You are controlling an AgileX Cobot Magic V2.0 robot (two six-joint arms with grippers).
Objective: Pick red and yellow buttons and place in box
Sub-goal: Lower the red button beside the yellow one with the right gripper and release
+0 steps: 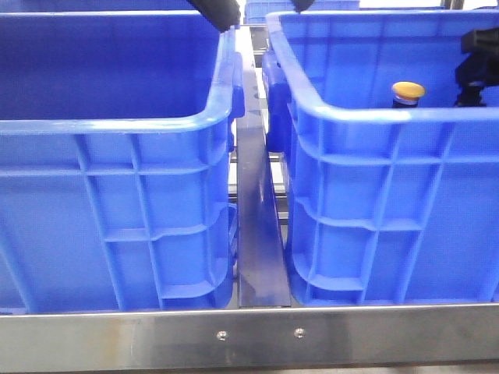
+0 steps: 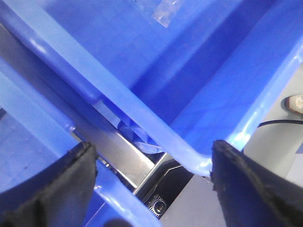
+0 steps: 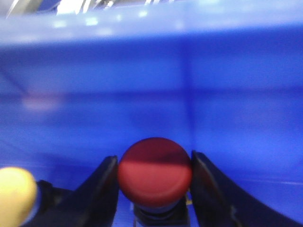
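Claws barely showed in the front view: the left claw [image 1: 222, 17] was only a dark tip above the left crate's [image 1: 117, 156] far right corner, and the right claw [image 1: 477, 66] a black shape low inside the right crate [image 1: 374, 195], its grip hidden there. Two large blue plastic crates stood side by side on the metal bench [image 1: 249, 339], ribbed on their sides, with thick rolled rims, a shiny steel rail [image 1: 257, 234] between them. One yellow button [image 1: 408, 92], domed cap over a dark body, stood inside the right crate, near its front wall.

From the left wrist, the left claw [image 2: 151, 184] was spread wide and held nothing; its two black, rough-edged fingers [image 2: 52, 189] framed a rounded crate rim [image 2: 142, 113] and the steel rail beneath.

From the right wrist, the right claw [image 3: 154, 189] sat close around the red button [image 3: 154, 171], one dark finger touching each side of the smooth round cap. That view was blurred. The yellow button's cap [image 3: 14, 194] showed just beside it, both within the blue crate wall [image 3: 151, 80].
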